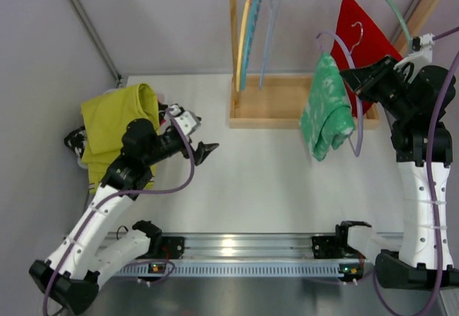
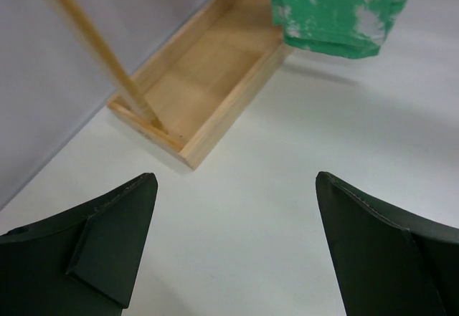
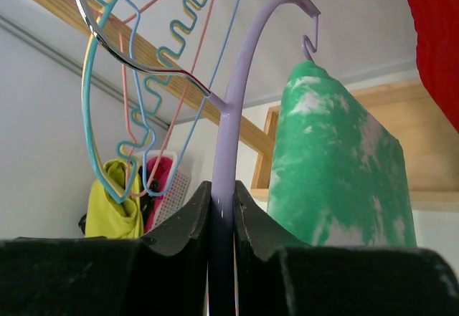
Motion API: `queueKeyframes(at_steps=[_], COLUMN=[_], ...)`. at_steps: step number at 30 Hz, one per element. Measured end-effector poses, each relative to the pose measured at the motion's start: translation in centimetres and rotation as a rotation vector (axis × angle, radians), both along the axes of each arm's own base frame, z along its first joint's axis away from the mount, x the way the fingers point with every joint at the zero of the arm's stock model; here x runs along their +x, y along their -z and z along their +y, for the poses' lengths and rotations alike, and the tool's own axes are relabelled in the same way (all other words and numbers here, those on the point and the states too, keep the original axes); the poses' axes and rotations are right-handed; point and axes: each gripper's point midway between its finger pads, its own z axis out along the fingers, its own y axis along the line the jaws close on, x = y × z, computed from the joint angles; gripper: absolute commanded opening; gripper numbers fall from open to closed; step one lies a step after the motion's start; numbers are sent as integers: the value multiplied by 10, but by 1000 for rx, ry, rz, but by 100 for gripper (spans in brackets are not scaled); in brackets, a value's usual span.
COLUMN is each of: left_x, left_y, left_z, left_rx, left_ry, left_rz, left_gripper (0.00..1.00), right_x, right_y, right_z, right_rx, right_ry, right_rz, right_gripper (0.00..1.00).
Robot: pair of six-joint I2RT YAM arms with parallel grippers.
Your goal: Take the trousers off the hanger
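Sliding the green mottled trousers (image 1: 326,112) off cleanly calls, I judge, for the right gripper (image 3: 222,208), clenched on the stem of the lilac hanger (image 3: 237,79) at about two o'clock in the top view, to hold that hanger steady. Meanwhile the left gripper (image 2: 235,187), jaws spread wide and empty over the table (image 1: 251,187) just left of centre, should come across, pinch the hanging lower fold and draw it down. Counted: three trousers (green draped on the lilac hanger, red trousers (image 1: 358,26) hanging at the wooden rack (image 1: 265,112) near one o'clock, mustard-yellow trousers (image 1: 118,119) heaped at nine o'clock), two grippers and one rack; the empty wire hangers overlap too much to count.
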Motion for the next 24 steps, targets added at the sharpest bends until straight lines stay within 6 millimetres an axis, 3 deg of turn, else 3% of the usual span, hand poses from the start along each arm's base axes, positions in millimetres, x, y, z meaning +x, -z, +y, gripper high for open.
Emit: queueKeyframes(at_steps=[6, 9, 13, 17, 21, 24], left_x=[-17, -33, -62, -81, -85, -82], left_y=[41, 47, 29, -1, -20, -18], left_z=[-85, -130, -191, -236, -271, -291], left_rx=[106, 128, 82, -26, -123, -158], left_ry=[186, 262, 351, 385, 380, 367], left_rz=[57, 61, 33, 9, 28, 52], left_gripper=[99, 99, 99, 99, 99, 99], right_x=[-12, -14, -15, -17, -21, -25], right_y=[22, 35, 47, 46, 42, 39], right_z=[-1, -2, -3, -2, -1, 0], right_rx=[34, 56, 90, 125, 159, 181], right_ry=[18, 32, 50, 60, 64, 62], right_rz=[52, 94, 144, 159, 161, 160], right_gripper=[0, 0, 0, 0, 0, 0])
